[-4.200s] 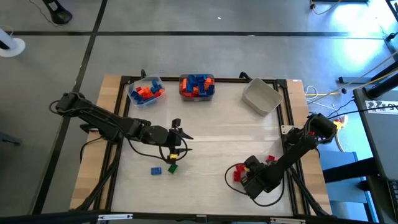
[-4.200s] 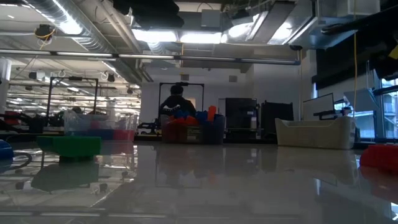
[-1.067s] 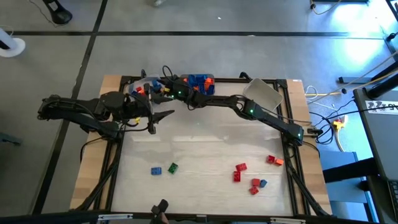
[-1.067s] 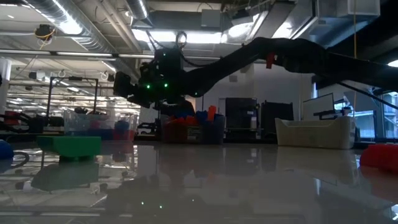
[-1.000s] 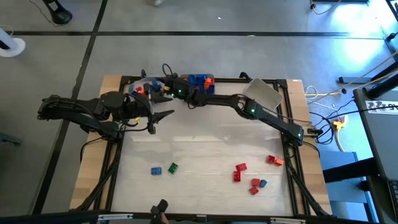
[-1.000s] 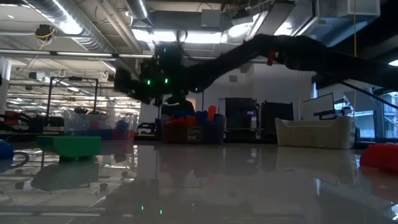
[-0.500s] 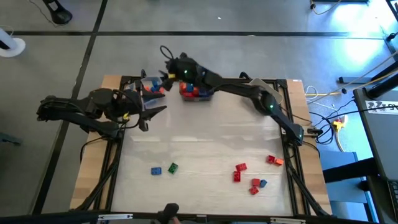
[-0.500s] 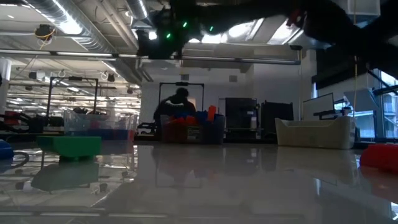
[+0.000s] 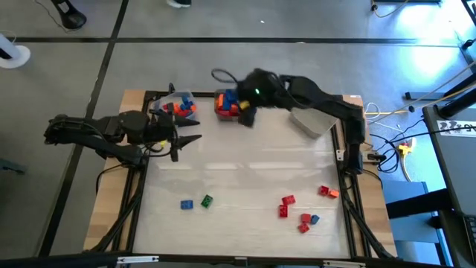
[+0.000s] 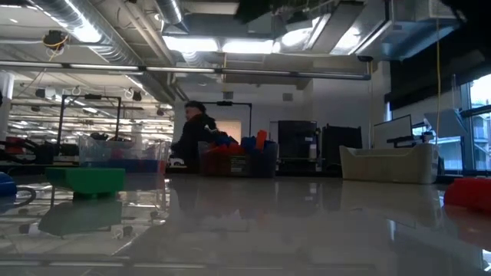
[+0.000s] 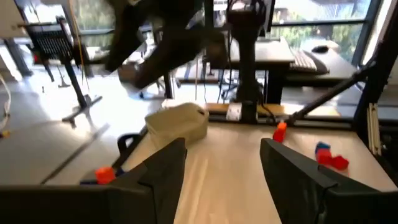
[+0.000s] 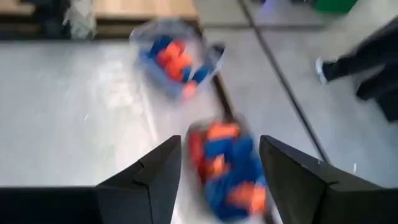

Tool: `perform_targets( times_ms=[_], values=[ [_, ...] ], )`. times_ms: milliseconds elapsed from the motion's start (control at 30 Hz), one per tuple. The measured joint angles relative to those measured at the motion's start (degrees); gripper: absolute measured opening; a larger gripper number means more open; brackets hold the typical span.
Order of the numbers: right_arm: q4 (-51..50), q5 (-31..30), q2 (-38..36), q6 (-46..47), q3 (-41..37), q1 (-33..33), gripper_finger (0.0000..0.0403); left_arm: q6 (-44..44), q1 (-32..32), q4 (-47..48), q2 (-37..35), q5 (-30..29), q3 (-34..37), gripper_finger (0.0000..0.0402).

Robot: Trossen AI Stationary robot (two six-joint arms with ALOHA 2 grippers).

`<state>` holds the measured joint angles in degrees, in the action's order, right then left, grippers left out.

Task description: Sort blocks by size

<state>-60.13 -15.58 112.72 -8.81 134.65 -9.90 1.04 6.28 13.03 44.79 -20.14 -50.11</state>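
On the table (image 9: 245,160), unmarked blocks (image 9: 297,212), no legible writing

We look level across a glossy table (image 10: 307,230). At left a green block (image 10: 84,180) sits close to us, with a blue block (image 10: 4,186) at the frame edge. Far back stand a clear bin (image 10: 123,155), a middle bin (image 10: 236,159) heaped with red, orange and blue blocks (image 10: 230,151), and a pale bin (image 10: 389,163) to the right. A red block (image 10: 469,192) shows at the right edge. A person (image 10: 193,136) stands behind the bins. Dark arm parts blur along the top.
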Motion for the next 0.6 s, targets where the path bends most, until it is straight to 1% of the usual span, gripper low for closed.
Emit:
perform_targets(
  times_ms=[200,333,400,500,600],
  values=[
    [-18.58,-4.01,-4.01,9.58,-0.01,8.17,0.0214,-3.47,0.54,3.67,3.92,0.02,0.03,0.0196],
    [-29.74,-9.96,-3.99,16.38,-0.23,14.52,0.0214,-5.66,2.36,5.56,8.11,0.05,0.04,0.0196],
    [-29.55,-12.26,-4.18,18.43,-2.42,17.66,0.0214,-7.10,3.61,5.28,10.21,0.05,0.04,0.0196],
    [-29.92,-11.83,-5.68,20.72,-6.28,21.88,0.0214,-8.51,5.95,3.36,13.18,0.03,0.04,0.0196],
    [-29.71,-13.70,-8.76,25.05,-11.43,25.79,0.0214,-8.63,8.54,1.64,15.93,0.02,0.07,0.0196]
  ],
)
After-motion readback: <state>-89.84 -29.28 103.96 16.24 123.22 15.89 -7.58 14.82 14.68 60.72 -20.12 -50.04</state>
